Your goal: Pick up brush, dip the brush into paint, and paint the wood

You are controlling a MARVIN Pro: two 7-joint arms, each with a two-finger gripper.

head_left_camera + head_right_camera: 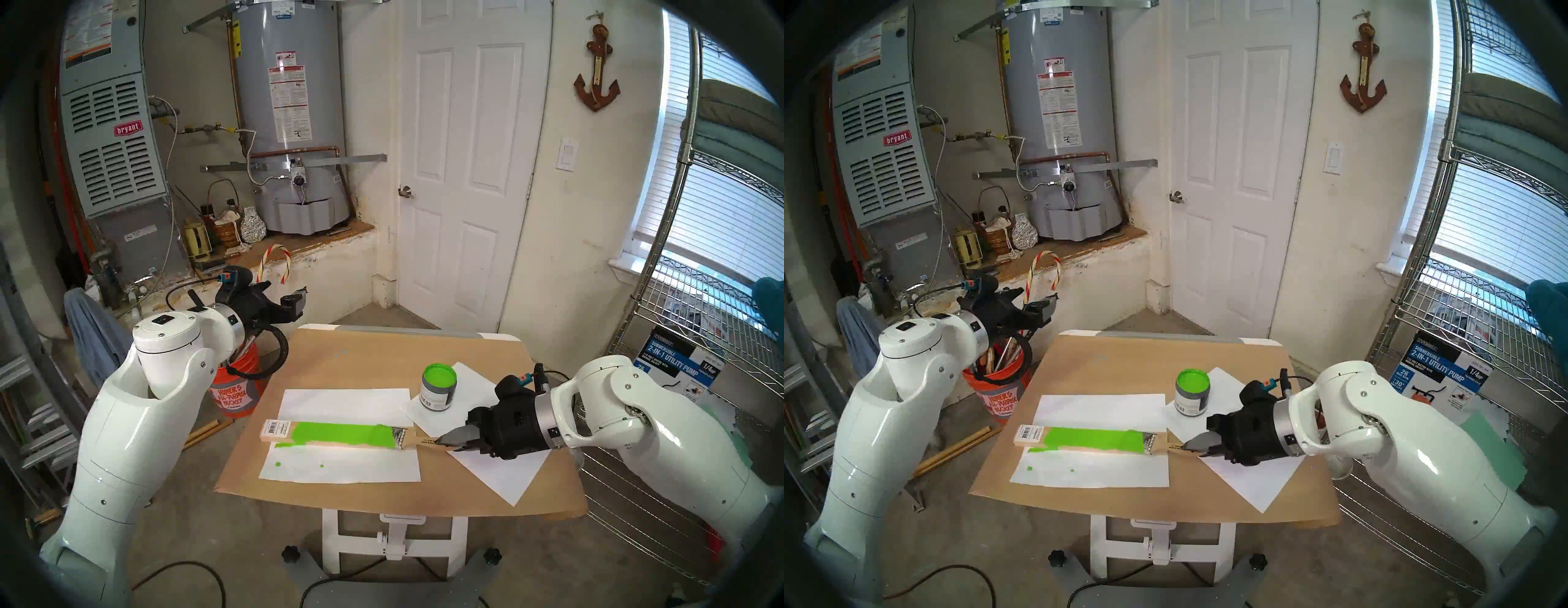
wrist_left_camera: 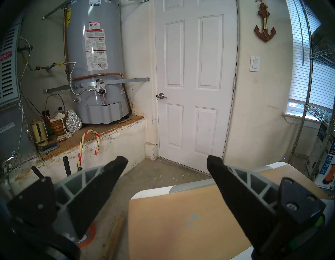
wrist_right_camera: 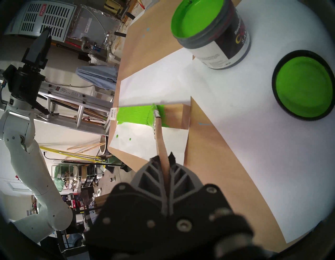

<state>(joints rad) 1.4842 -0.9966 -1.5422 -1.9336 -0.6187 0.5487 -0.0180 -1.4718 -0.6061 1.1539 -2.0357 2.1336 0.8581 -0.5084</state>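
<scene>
The wood (image 1: pixel 339 434) lies across a white sheet on the table, most of its top coated lime green, barcode sticker at its left end. The brush (image 1: pixel 418 440) rests its green bristles on the board's right part, where bare wood (image 3: pixel 175 116) still shows. My right gripper (image 1: pixel 447 441) is shut on the brush's wooden handle (image 3: pixel 160 138), low over the table. The paint (image 1: pixel 440 375) fills an open grey can just behind the board's right end. My left gripper (image 2: pixel 166 163) hangs open and empty off the table's far left corner.
The can's lid (image 3: pixel 304 85), green inside, lies on a white sheet (image 1: pixel 500 471) beside the can. Green drips (image 1: pixel 278 465) mark the paper in front of the board. An orange bucket (image 1: pixel 237 390) stands left of the table, a wire shelf (image 1: pixel 700 339) right.
</scene>
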